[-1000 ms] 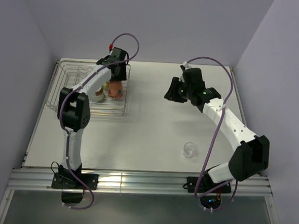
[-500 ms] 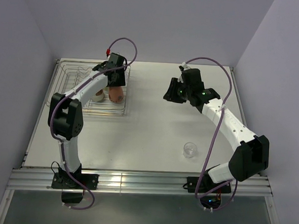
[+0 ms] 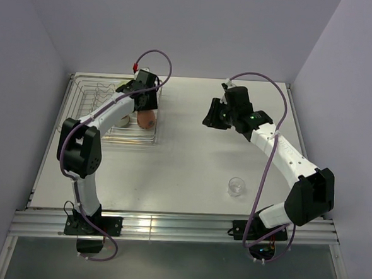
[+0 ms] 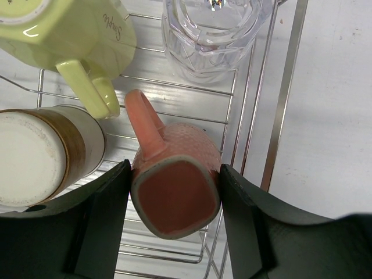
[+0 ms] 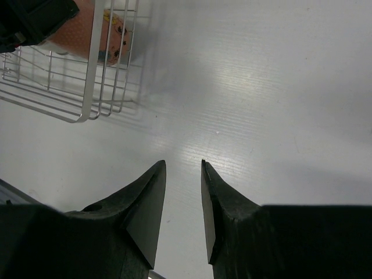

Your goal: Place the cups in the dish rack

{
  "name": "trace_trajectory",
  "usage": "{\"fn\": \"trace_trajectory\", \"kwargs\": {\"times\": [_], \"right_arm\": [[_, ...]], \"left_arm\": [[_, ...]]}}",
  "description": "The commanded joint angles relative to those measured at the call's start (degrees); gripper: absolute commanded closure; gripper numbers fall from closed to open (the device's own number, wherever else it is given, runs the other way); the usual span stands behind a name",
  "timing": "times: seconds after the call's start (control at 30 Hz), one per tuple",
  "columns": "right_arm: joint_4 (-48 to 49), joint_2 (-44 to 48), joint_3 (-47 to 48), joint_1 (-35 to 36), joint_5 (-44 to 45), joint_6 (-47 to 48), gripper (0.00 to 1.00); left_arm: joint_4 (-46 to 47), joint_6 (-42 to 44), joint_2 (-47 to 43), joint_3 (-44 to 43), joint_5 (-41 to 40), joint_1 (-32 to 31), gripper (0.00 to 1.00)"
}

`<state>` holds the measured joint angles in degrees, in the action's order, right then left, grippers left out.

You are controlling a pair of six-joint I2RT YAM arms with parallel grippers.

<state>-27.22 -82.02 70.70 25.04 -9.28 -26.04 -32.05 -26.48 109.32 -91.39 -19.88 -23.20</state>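
My left gripper [image 3: 145, 110] has its fingers around the salmon-pink mug [image 3: 145, 119], which is bottom-up in the right end of the wire dish rack [image 3: 74, 107]. In the left wrist view the mug [image 4: 174, 197] sits between my two fingers [image 4: 104, 221], with its handle pointing away. Beside it in the rack [image 4: 285, 99] are the pale yellow mug [image 4: 70, 29], the brown cup [image 4: 40, 157] and a clear tumbler [image 4: 209, 35]. A second clear tumbler [image 3: 236, 186] stands on the table at the near right. My right gripper [image 3: 211, 119] is empty, its jaws slightly apart [image 5: 183, 165] above bare table.
The rack's near right corner [image 5: 93, 75] and the pink mug [image 5: 113, 38] show at the upper left of the right wrist view. Purple walls close in the white table [image 3: 191, 152] at the back and on both sides.
My left wrist has moved a little way over the rack, and the left elbow has swung to the left. The right arm has barely moved.
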Motion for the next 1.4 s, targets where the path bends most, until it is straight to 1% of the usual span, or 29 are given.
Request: {"fn": "trace_trajectory", "kwargs": {"times": [0.0, 0.07, 0.1, 0.17, 0.2, 0.23, 0.6, 0.83, 0.93, 1.07, 1.1, 1.17, 1.2, 1.27, 1.3, 1.37], "right_arm": [[2.09, 0.46, -0.56, 0.63, 1.19, 0.55, 0.62], [2.09, 0.46, -0.38, 0.8, 1.28, 0.47, 0.62], [2.09, 0.46, -0.47, 0.72, 1.28, 0.47, 0.62], [2.0, 0.46, -0.38, 0.8, 1.46, 0.55, 0.62], [2.0, 0.46, -0.3, 0.89, 1.54, 0.55, 0.62], [1.91, 0.46, -0.21, 0.8, 1.63, 0.55, 0.62], [0.33, 1.07, 1.19, 1.5, 3.3, 0.91, 0.62], [-3.35, 2.56, 2.16, 1.51, 8.47, 1.17, 0.62], [-5.72, 3.97, 2.52, 1.51, 9.19, 0.99, 0.62], [-8.72, 8.7, 0.77, 1.68, 12.34, 0.47, 0.62], [-10.12, 9.76, 0.06, 1.86, 12.88, 0.21, 0.61], [-11.62, 13.09, -2.13, 1.86, 13.32, -0.41, 0.61], [-12.23, 14.33, -3.19, 2.21, 13.06, -1.02, 0.61], [-14.43, 17.4, -6.51, 3.43, 13.49, -1.9, 0.61], [-15.31, 18.29, -7.84, 5.18, 15.06, -3.12, 0.61], [-18.03, 20.48, -11.61, 7.03, 16.13, -4.8, 0.61]], "left_arm": [[-3.1, -1.47, -1.39, 2.27, 0.9, -1.23, 0.33], [-3.19, -1.56, -1.56, 2.45, 0.63, -1.32, 0.25], [-3.19, -1.64, -1.65, 2.45, 0.46, -1.32, 0.2], [-3.28, -1.65, -1.91, 2.27, 0.19, -1.32, 0.17], [-3.28, -1.65, -1.92, 2.19, 0.02, -1.32, 0.13], [-3.45, -1.73, -2.0, 1.92, 0.02, -1.32, 0.12], [-6.08, -1.38, -4.64, -0.71, -2.09, -1.32, 0.09], [-7.76, -1.21, -9.99, -3.09, -3.85, -1.32, 0.01], [-7.67, -1.38, -13.16, -3.0, -3.5, -1.32, 0.01], [-6.71, -1.65, -18.6, -1.34, -0.7, -1.32, 0.01], [-6.18, -1.65, -21.49, 0.32, 1.4, -1.32, 0.01], [-4.43, -1.38, -24.58, 2.35, 3.26, -1.32, 0.01], [-3.9, -1.29, -27.72, 4.45, 3.79, -1.23, 0.01], [-2.23, -1.21, -30.56, 6.39, 6.07, -1.32, 0.01], [-2.05, -1.21, -32.57, 7.45, 6.6, -1.32, 0.01], [-1.7, -1.21, -33.99, 8.07, 8.18, -1.32, 0.01]]}}
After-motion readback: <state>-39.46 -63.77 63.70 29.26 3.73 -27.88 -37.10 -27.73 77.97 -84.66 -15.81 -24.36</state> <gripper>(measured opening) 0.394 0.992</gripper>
